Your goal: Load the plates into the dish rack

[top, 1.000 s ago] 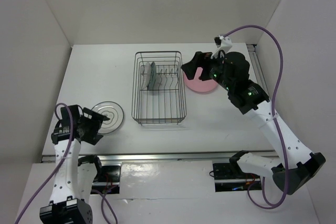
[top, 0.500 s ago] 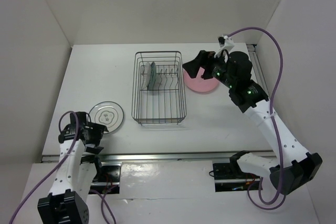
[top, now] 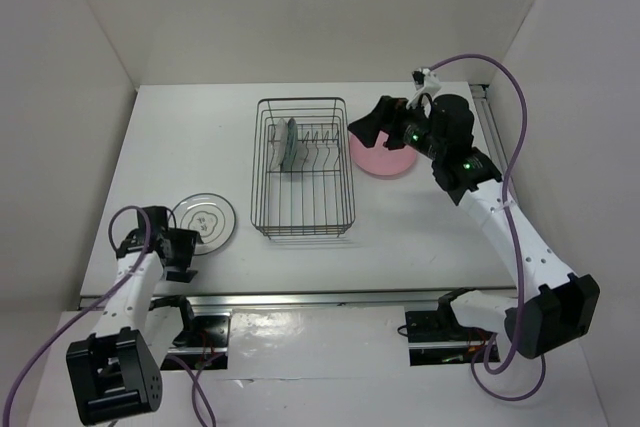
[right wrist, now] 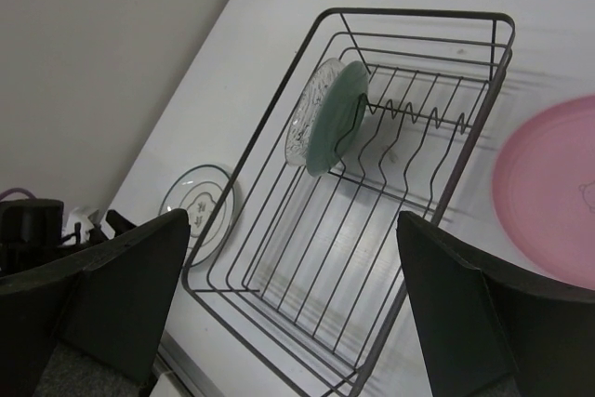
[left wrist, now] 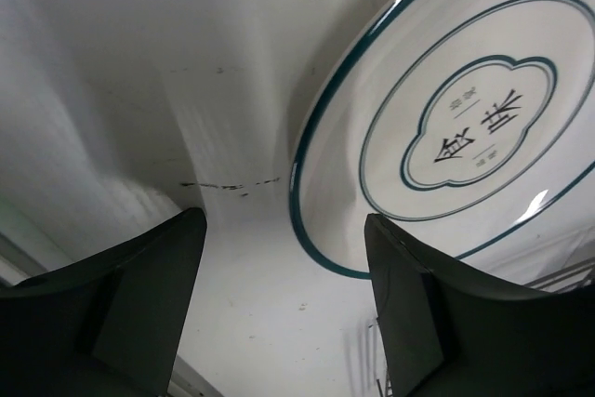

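The dish rack (top: 303, 169) stands about mid-way across the white surface (top: 430, 232), its long side running away from my bases. White walls (top: 90, 67) close in the far side and both flanks. Left of the rack is a broad strip reaching to the left wall. The strip on its right is about as wide and partly taken up by the pink plate (top: 385, 159). The stretch between the rack's near end and the surface's front edge is bare.

The pink plate lies flat just beside the rack's right rim, towards the far end. The white plate with the dark ringed rim (top: 205, 220) lies flat off the rack's near left corner, apart from the wire. Inside the rack, the small teal plate (right wrist: 339, 118) and the small wavy-edged glass plate (right wrist: 307, 113) stand on edge together among the prongs at the far left. The prong slots to their right are open.

My left end effector (left wrist: 284, 230) sits low near the front edge, left of the rack, by the near side of the ringed plate. Its jaws stand apart with bare surface between them. The plate's rim curves close to one finger (left wrist: 418, 313), and nothing is gripped.

My right end effector (right wrist: 293, 220) hangs above the rack's far right corner and the pink plate's left edge, spread wide and holding nothing.
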Action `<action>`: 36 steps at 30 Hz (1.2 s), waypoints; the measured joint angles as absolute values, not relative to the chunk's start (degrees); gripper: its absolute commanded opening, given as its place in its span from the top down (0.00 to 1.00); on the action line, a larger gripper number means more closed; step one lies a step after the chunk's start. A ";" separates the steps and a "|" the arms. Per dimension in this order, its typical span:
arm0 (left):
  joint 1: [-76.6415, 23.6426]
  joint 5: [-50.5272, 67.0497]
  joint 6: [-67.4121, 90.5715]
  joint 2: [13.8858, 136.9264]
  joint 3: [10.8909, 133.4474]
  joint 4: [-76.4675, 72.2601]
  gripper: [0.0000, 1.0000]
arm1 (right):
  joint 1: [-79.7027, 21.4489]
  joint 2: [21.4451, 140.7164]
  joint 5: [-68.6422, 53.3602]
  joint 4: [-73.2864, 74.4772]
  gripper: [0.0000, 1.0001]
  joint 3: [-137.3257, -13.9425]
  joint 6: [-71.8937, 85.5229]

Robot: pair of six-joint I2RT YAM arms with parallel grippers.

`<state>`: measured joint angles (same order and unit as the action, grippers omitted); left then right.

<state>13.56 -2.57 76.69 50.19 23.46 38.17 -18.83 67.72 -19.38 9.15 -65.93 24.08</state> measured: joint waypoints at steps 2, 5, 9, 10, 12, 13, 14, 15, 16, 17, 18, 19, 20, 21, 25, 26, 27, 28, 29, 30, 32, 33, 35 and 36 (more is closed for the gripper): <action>13.26 -2.61 76.99 50.89 23.38 36.53 0.19 | -18.24 68.45 -20.12 8.95 0.01 -65.89 24.16; 12.97 -2.28 77.23 52.60 23.42 34.04 0.19 | -17.78 68.64 -21.02 8.23 0.01 -65.43 24.32; 12.93 -1.96 78.26 54.43 23.62 30.74 0.23 | -17.52 68.64 -21.74 7.20 0.01 -65.23 24.45; 12.93 -1.89 78.32 54.76 23.62 30.06 0.23 | -17.47 68.64 -21.82 6.98 0.01 -65.21 24.47; 12.93 -1.65 78.37 55.42 23.64 28.97 0.27 | -17.45 68.64 -21.87 6.68 0.01 -65.23 24.49; 12.93 -1.61 78.41 55.61 23.64 28.58 0.31 | -17.45 68.64 -21.91 6.57 0.01 -65.19 24.51; 12.91 -1.63 78.41 55.83 23.64 28.32 0.39 | -17.45 68.64 -21.91 6.52 0.01 -65.17 24.56; 12.91 -1.67 78.26 56.18 23.64 28.29 0.43 | -17.45 68.64 -21.91 6.48 0.01 -65.12 24.58; 12.91 -1.72 78.30 56.55 23.53 28.23 0.48 | -17.39 68.64 -21.93 6.37 0.01 -65.06 24.58; 12.91 -1.76 78.28 56.75 23.51 28.21 0.52 | -17.32 68.60 -22.00 6.24 0.01 -64.90 24.60; 12.93 -1.83 78.52 56.99 23.49 28.12 0.55 | -17.19 68.60 -22.11 6.11 0.01 -64.71 24.60; 12.91 -1.98 78.46 57.19 23.46 28.12 0.55 | -17.02 68.60 -22.31 5.96 0.01 -64.53 24.60; 12.91 -1.96 78.35 57.30 23.46 28.14 0.55 | -16.82 68.60 -22.50 5.96 0.01 -64.38 24.60; 12.91 -1.98 78.28 57.36 23.46 28.12 0.54 | -16.62 68.60 -22.70 5.96 0.01 -64.23 24.60; 12.91 -1.85 78.28 57.95 23.55 27.51 0.54 | -16.34 68.55 -23.35 5.93 0.01 -64.14 24.60; 12.91 -1.85 78.28 58.06 23.57 27.38 0.54 | -16.34 68.49 -23.49 5.93 0.01 -64.14 24.60; 12.91 -1.85 78.28 58.22 23.64 27.27 0.57 | -16.34 68.45 -23.64 5.93 0.01 -64.14 24.60; 12.91 -1.85 78.26 58.35 23.70 27.18 0.57 | -16.34 68.38 -23.86 5.93 0.01 -64.14 24.60; 12.91 -1.93 78.32 58.70 23.70 26.96 0.57 | -16.34 68.31 -24.03 5.93 0.01 -64.14 24.60; 12.91 -1.93 78.28 58.85 23.79 26.85 0.57 | -16.34 68.27 -24.18 5.93 0.01 -64.14 24.60; 12.91 -1.96 78.24 59.61 24.16 26.72 0.59 | -16.34 68.14 -24.34 5.93 0.01 -64.14 24.60; 12.91 -2.04 78.22 60.20 24.47 26.72 0.59 | -16.34 68.03 -24.47 5.93 0.01 -64.14 24.60; 12.91 -2.17 78.06 61.28 25.08 26.37 0.68 | -16.34 67.85 -24.62 5.93 0.01 -64.14 24.60; 12.91 -2.24 78.02 61.87 25.30 26.00 0.85 | -16.34 67.77 -24.69 5.91 0.01 -64.14 24.60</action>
<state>12.91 -2.24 78.02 61.87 25.30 26.00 -16.34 67.77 -24.69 5.91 -64.14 24.60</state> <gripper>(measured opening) 0.346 0.993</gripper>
